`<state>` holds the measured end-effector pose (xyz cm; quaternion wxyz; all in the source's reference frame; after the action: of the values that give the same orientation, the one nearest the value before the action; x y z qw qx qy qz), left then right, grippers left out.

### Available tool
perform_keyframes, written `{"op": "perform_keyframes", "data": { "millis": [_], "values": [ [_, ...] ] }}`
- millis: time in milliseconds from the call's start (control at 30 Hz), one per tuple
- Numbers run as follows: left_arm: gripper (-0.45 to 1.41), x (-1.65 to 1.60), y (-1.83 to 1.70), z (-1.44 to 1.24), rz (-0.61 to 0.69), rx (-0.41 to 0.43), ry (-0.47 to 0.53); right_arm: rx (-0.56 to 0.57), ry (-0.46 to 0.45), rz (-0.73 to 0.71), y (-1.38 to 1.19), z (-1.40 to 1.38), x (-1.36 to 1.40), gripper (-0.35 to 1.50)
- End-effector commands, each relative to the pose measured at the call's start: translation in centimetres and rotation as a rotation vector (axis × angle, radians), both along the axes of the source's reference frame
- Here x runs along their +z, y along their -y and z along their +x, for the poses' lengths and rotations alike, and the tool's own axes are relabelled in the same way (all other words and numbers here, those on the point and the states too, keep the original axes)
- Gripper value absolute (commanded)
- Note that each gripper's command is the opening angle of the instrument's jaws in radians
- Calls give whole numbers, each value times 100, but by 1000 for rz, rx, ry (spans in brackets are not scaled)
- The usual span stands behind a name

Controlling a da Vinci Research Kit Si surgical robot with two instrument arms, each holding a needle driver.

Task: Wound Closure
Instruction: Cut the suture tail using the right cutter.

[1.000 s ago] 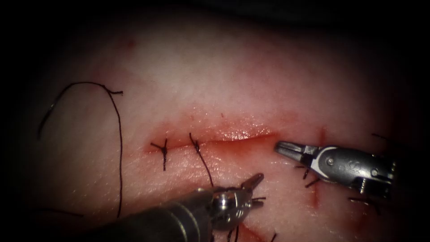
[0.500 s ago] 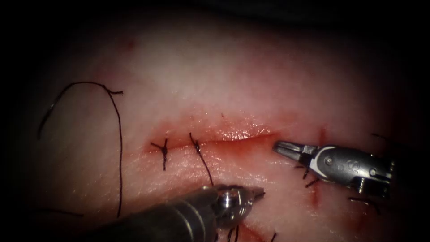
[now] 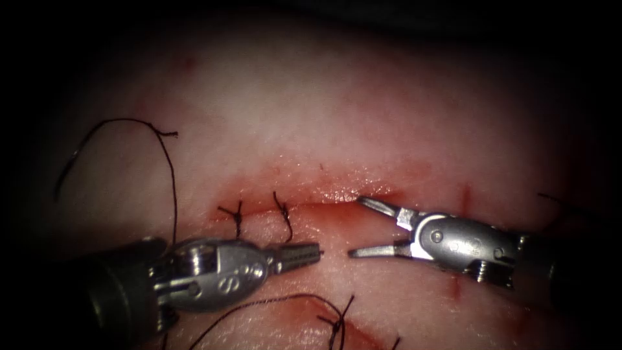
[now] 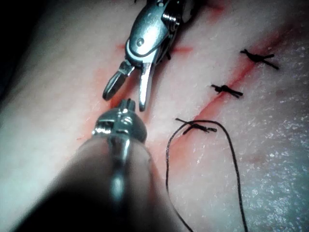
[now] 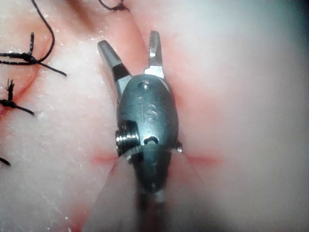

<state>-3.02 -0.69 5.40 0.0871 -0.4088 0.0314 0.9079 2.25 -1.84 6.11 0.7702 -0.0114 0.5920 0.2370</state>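
The cut (image 3: pixel 324 204) lay half-closed, stitches (image 3: pixel 236 217) at its left end. A needle was visible at the far left. The left end effector (image 3: pixel 311 254) had swung level, clenched, holding the second stitch's thread tail; the right end effector (image 3: pixel 366 225) had spread wide over the unclosed stretch, holding nothing.

The thread (image 3: pixel 173 194) is slipping behind the left tool (image 3: pixel 310 254) at eight o'clock, while another strand's (image 3: pixel 272 303) end is running off the six o'clock edge.
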Motion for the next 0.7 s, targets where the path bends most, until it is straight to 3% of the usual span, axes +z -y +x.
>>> {"op": "perform_keyframes", "data": {
  "millis": [33, 133, 367, 700],
  "values": [
    [-45, 4, -5, -3, -1, -1, 0, -8, -9, -5, 1, 19, 8, 125],
    [-45, 6, -6, 4, 0, 6, 4, -13, -35, -67, 6, 43, 9, 136],
    [-45, 6, -1, 3, -5, 4, 1, -22, -25, -174, 8, 80, 4, 135],
    [-45, 0, 5, 0, -9, -1, -3, -51, -46, -213, 14, 122, 22, 135]
  ]
}}
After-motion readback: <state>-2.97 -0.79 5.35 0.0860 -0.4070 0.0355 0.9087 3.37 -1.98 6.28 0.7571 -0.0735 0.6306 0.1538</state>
